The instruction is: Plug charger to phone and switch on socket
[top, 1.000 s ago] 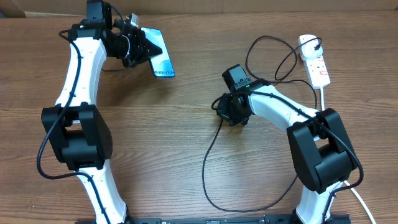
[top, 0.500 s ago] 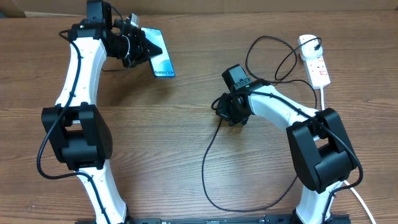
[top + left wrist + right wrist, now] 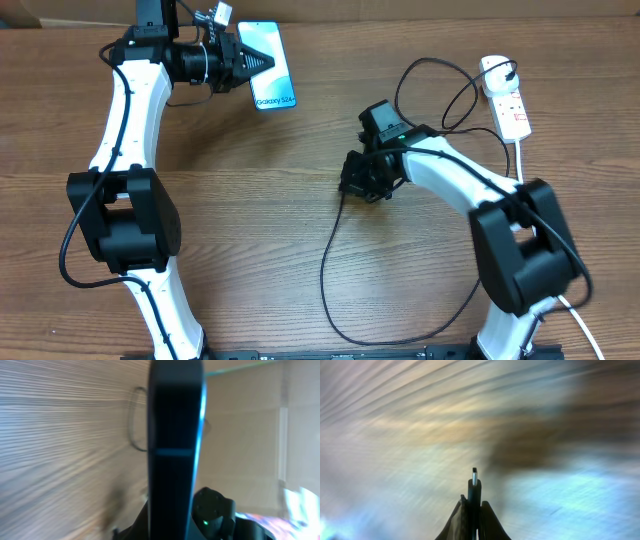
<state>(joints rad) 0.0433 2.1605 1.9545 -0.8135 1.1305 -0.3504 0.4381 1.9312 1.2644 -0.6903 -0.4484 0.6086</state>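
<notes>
The slim blue-white smartphone [image 3: 273, 66] was at eleven o'clock over the brown wooden table [image 3: 250, 250], its long side pinched by the left gripper [image 3: 243, 62], we judged to offer its port. The right gripper [image 3: 474, 505], near centre, was pressed onto the connector tip [image 3: 474, 477] of the thin black charger cable [image 3: 322, 270]. The left arm stretched far and bent toward three o'clock; the right arm folded toward nine.

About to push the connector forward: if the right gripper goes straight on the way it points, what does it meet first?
Probably bare table; the right gripper, shut on the charger tip, doesn't aim at the phone. Depth unclear.
</notes>
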